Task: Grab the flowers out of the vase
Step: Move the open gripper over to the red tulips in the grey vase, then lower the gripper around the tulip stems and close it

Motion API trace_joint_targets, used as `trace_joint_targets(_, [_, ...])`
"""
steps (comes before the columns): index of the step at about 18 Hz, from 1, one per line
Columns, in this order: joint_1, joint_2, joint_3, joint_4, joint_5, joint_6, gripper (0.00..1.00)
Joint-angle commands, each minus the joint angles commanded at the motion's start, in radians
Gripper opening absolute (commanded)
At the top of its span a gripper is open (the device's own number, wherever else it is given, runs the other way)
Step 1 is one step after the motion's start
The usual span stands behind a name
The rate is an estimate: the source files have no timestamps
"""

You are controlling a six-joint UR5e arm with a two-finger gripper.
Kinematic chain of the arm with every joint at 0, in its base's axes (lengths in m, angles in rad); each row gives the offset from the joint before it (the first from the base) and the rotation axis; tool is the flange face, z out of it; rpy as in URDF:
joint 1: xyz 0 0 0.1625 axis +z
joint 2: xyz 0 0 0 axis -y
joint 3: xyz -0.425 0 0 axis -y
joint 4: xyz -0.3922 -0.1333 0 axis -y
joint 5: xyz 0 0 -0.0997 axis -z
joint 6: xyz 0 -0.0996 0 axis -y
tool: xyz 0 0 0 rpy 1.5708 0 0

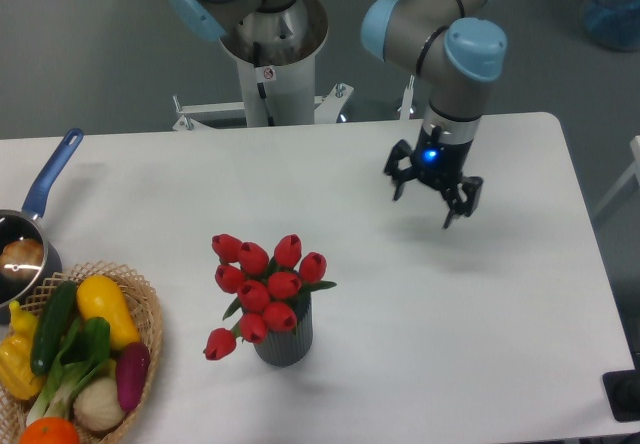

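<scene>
The flowers [262, 286], a bunch of red tulip buds with green leaves, stand in the small dark grey ribbed vase [285, 342] near the table's front, left of centre. One bud droops over the vase's left side. My gripper [426, 207] hangs above the table to the upper right of the flowers, well apart from them. Its black fingers are spread open with nothing between them, and a blue light glows on the wrist.
A wicker basket [150, 309] of colourful vegetables sits at the front left corner. Behind it is a steel pot with a blue handle [52, 172] at the left edge. The arm's base column [270, 69] rises behind the table's far edge.
</scene>
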Motion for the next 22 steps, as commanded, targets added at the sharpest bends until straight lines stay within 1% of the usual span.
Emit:
trace_joint_targets(3, [-0.058,0.0,0.014,0.003,-0.112,0.0,1.0])
trace_joint_targets(6, [-0.08,-0.006,0.044,0.002,-0.241,-0.005,1.0])
trace_joint_targets(12, [-0.101,-0.012,0.049,0.003,-0.367,-0.029,1.0])
trace_joint_targets(13, [-0.109,-0.015,0.051,0.003,-0.391,-0.031,1.0])
trace_joint_targets(14, [-0.115,-0.03,0.051,0.006,-0.416,-0.029,1.0])
trace_joint_targets(17, [-0.124,-0.075,0.08,0.008,-0.451,-0.032,1.0])
trace_joint_targets(19, [-0.144,-0.092,0.097,0.006,-0.454,-0.034,1.0])
trace_joint_targets(22, [-0.144,-0.106,0.101,0.006,-0.456,-0.037,1.0])
